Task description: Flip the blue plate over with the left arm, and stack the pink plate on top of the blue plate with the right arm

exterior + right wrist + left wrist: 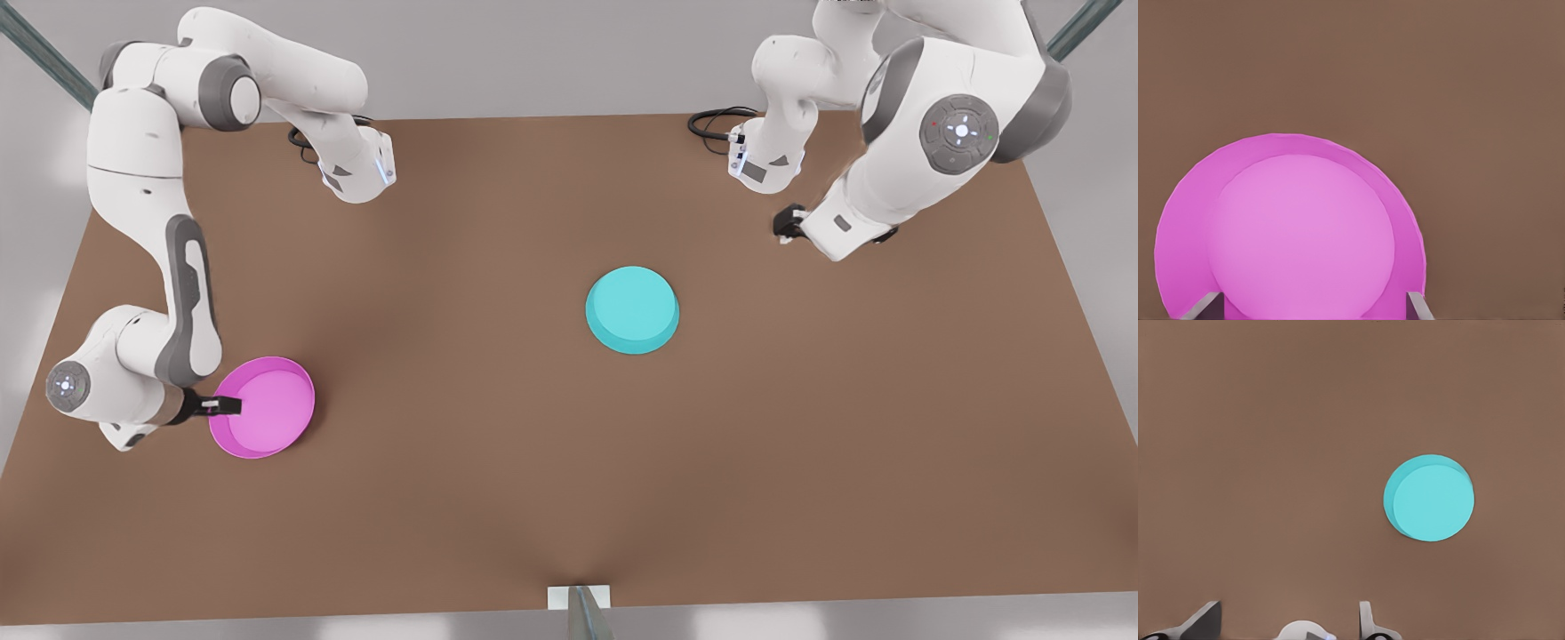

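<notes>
1. Lying on the brown table (498, 462), the blue plate (632, 309) sits near the middle, bottom side up, its flat base facing the ceiling and its rim down on the surface.
2. Well apart from the blue plate, toward the front view's left and a bit nearer the camera, the pink plate (262, 406) rests right way up, its lighter inside showing.
3. The right gripper (224, 406) is at the pink plate's rim, on the side away from the blue plate, reaching over the edge.
4. In the right wrist view, the right gripper's fingers (1205, 307) stand spread wide to either side of the pink plate (1298, 233); they are released and grasp nothing.
5. The left gripper (788, 222) waits well away from the blue plate, toward the front view's upper right, close to its own arm's base.
6. In the left wrist view, its fingers (1366, 621) are parted and hold nothing, with the blue plate (1429, 497) lying far off on bare table (1258, 453).
</notes>
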Controlling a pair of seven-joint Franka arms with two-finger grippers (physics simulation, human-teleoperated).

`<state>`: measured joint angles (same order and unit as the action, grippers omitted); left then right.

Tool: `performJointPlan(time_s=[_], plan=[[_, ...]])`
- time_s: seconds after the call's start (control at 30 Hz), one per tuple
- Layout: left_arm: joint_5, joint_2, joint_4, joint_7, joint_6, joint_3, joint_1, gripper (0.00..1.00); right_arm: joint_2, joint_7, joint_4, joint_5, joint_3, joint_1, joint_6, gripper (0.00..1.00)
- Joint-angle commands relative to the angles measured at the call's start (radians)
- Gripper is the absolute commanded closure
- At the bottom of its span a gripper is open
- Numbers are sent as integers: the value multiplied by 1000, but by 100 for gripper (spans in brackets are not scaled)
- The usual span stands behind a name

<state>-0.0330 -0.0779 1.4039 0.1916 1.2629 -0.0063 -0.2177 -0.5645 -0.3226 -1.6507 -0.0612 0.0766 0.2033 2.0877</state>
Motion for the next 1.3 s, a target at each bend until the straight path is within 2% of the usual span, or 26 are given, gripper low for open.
performJointPlan(time_s=[0.0, 0.13, 0.3, 0.43, 0.53, 0.57, 0.63, 0.7, 0.77, 0.8, 1.0, 1.17, 1.27], plan=[[7, 3, -2, 0, 0, 0, 26, 0, -2, -6, 0, 1, -1, 8, 0, 0], [12, -10, -11, -9, -7, -1, 24, 0, -58, -70, 11, -5, 0, 37, 40, 0], [18, -30, -46, 3, -8, 3, 17, 0, -100, -303, 11, -213, 40, 59, 77, 0], [16, -19, -34, 3, -49, 16, 40, 0, -109, -325, 15, -239, 58, 62, 80, 0], [16, -25, -45, 23, -50, 9, 28, 0, -133, -323, 22, -249, 60, 53, 135, 11], [16, -25, -45, 25, -50, 8, 28, 0, -143, -323, 22, -249, 60, 51, 140, 18], [15, -25, -45, 23, -46, 8, 37, 0, -149, -323, 23, -247, 60, 51, 140, 20], [15, -26, -45, 23, -46, 8, 32, 0, -156, -325, 12, -246, 60, 53, 189, 26], [15, -25, -45, 23, -46, 8, 35, 0, -160, -323, 12, -246, 58, 53, 189, 47], [16, -25, -43, 23, -46, 8, 32, 0, -161, -323, 11, -246, 58, 57, 186, 50], [16, -25, -43, 23, -48, 9, 32, 0, -161, -323, 8, -250, 45, 64, 141, 54], [16, -25, -43, 25, -53, 9, 31, 0, -163, -322, 6, -256, 45, 64, 144, 68], [16, -26, -43, 25, -53, 9, 29, 0, -169, -323, 6, -256, 43, 62, 144, 67]])
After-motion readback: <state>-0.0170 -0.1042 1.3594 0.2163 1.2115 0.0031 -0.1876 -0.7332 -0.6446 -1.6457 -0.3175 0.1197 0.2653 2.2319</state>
